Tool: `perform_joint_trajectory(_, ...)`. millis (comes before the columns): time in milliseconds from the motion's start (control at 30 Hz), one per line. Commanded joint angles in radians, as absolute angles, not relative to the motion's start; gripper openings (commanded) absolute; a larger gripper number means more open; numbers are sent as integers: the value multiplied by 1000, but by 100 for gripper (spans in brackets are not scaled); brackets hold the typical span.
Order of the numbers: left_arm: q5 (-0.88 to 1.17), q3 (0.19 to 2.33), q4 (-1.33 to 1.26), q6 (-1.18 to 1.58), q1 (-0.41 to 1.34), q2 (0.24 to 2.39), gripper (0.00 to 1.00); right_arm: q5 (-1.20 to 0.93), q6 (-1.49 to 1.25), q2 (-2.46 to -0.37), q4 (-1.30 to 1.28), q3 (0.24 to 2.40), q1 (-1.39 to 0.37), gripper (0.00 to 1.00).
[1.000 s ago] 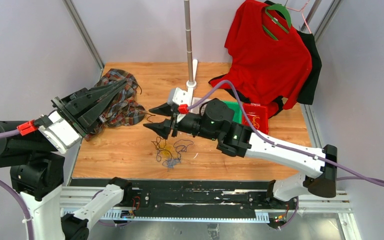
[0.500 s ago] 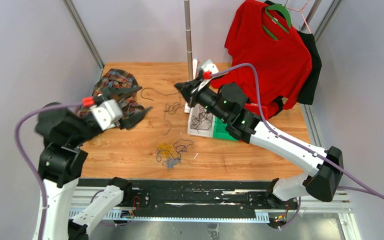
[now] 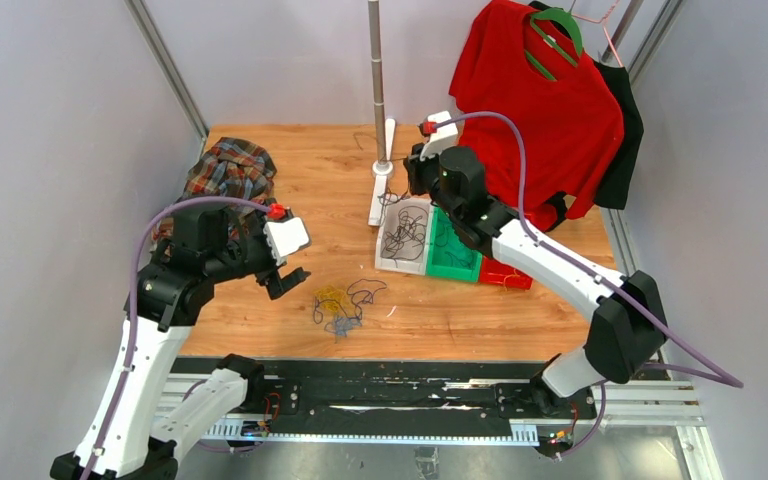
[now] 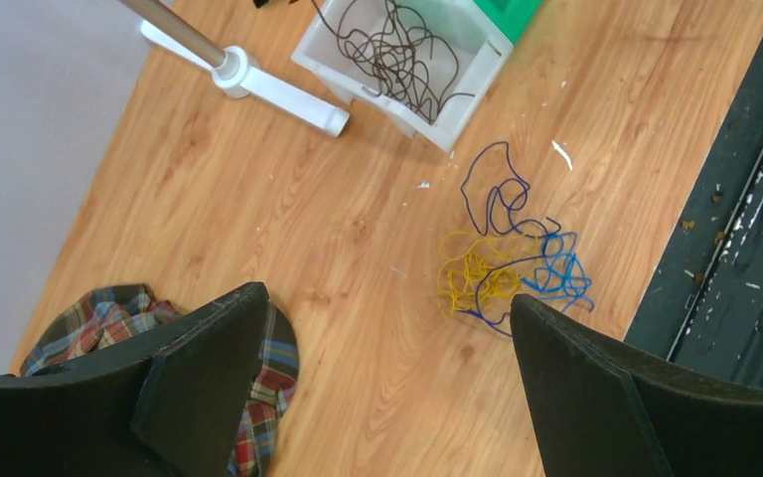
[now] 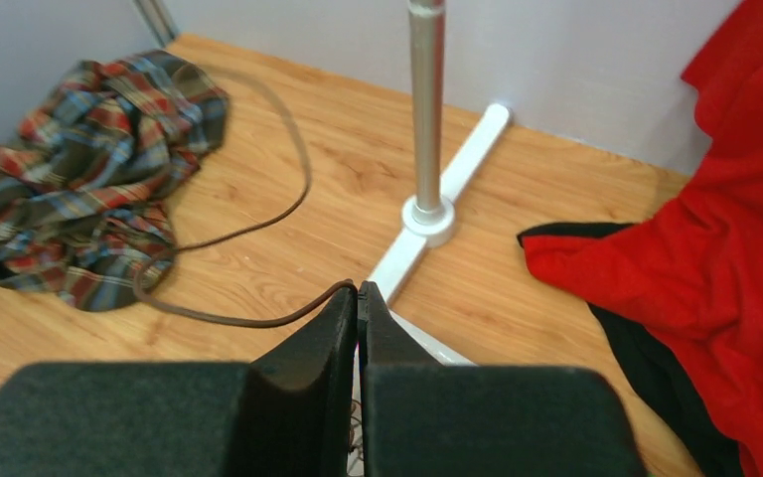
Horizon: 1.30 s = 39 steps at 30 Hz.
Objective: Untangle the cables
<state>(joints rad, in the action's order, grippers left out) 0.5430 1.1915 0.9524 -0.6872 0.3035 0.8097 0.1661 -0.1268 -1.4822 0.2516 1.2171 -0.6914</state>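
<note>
my left claw [image 4: 385, 294] hangs over the tabletop [image 4: 288, 199] with its two fingers spread wide and nothing between them. the loose wad of cables [image 4: 505, 268] lies on the wood near the front edge, just to the right of this claw in the top view. yellow strands are bunched at the middle of it. blue loops sit on the side toward the black rail, and a dark strand loops out toward the white bin [image 4: 387, 104].

that bin holds a tangle of dark cables [image 4: 397, 50]. a green bin [image 3: 452, 250] touches its right side, and a red bin [image 3: 505, 275] shows partly from under my right arm.

my right claw [image 5: 359, 289] is pressed fully together, and one dark cable [image 5: 243, 320] comes out from between its tips. the cable runs left across the wood, bends close to the plaid cloth [image 5: 70, 209] and then arcs away toward the far wall. from above, this claw sits over the far end of the white bin, just beside the white foot of the stand [image 5: 427, 214]. a red shirt [image 3: 540, 110] hangs on a green hanger [image 3: 560, 25] at the far right.
</note>
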Motion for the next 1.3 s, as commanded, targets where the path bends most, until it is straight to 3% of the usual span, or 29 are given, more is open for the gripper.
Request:
perform_joint_trajectory(0, 517, 1170, 992, -742, 308, 790, 96, 243, -70, -1510, 224, 1228, -675, 1)
perform_joint_trajectory(700, 497, 1190, 992, -760, 308, 768, 97, 419, -69, -1598, 145, 1087, -684, 1)
perform_joint_trajectory(1067, 486, 1206, 1004, -780, 308, 771, 94, 558, -42, -1735, -66, 1197, -745, 4)
perform_joint_trajectory(1267, 485, 1212, 1006, -791, 308, 773, 93, 523, -41, -1782, -98, 1225, -757, 8)
